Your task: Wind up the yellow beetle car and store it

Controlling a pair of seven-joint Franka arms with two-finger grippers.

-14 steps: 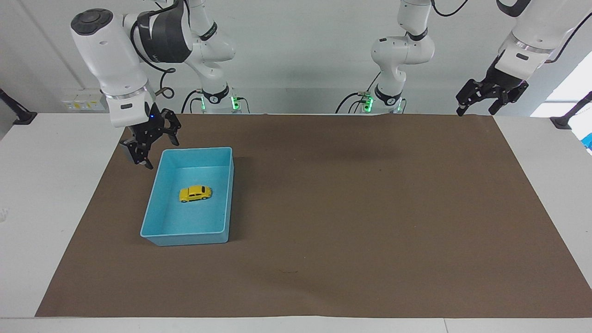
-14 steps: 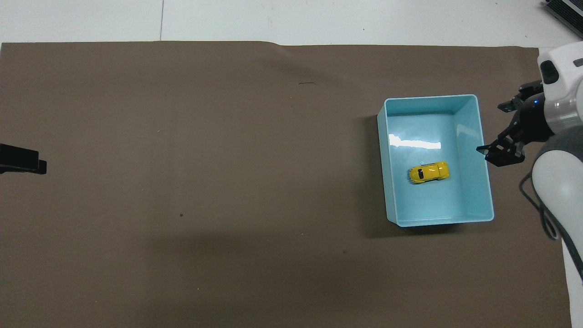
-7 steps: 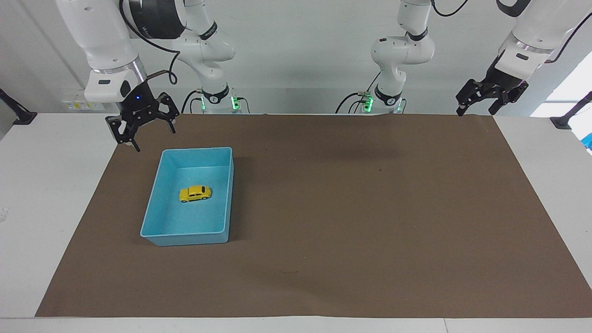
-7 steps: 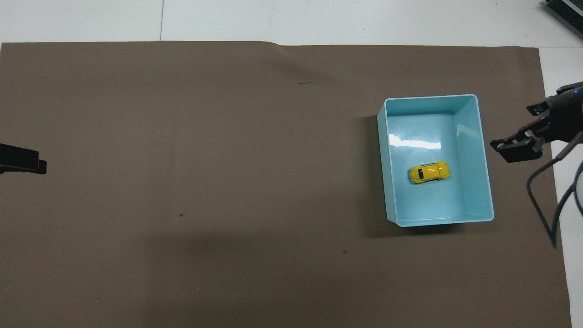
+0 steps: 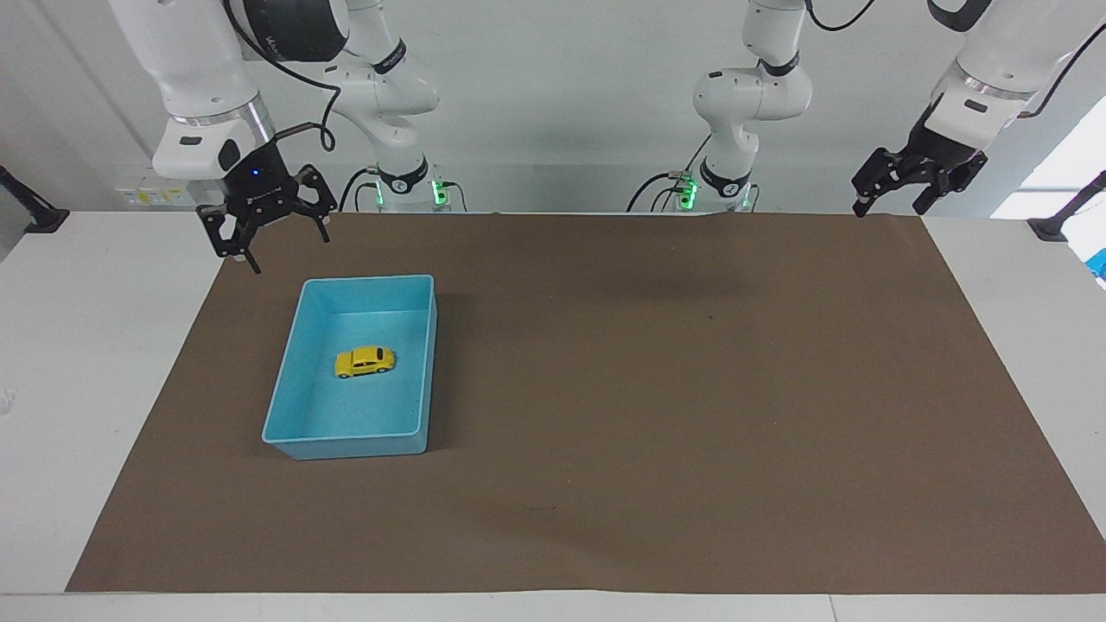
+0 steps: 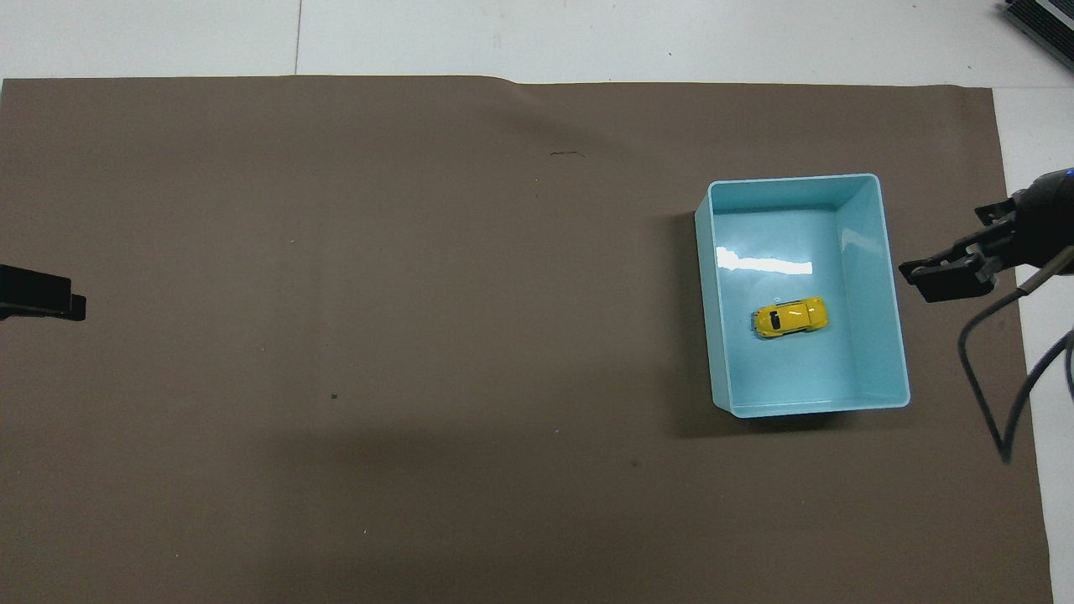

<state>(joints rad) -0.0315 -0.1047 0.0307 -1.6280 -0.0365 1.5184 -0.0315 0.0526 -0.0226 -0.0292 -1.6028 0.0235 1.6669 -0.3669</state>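
The yellow beetle car (image 5: 365, 362) (image 6: 790, 317) rests on its wheels on the floor of the blue bin (image 5: 346, 447) (image 6: 718, 335), about midway along it, with nothing touching it. My right gripper (image 5: 270, 244) (image 6: 940, 243) hangs open and empty in the air over the mat's edge, beside the middle of the bin's long side and well above the rim. My left gripper (image 5: 890, 203) (image 6: 42, 304) waits open and empty, raised over the middle of the mat's edge at the left arm's end.
A brown mat (image 5: 657, 389) (image 6: 419, 294) covers most of the white table (image 5: 95, 345). The bin stands toward the right arm's end. A cable (image 6: 990, 369) dangles from the right wrist.
The right gripper has risen and drawn back from the bin's rim toward its own base, still open. The car, the bin and the left arm have not moved.
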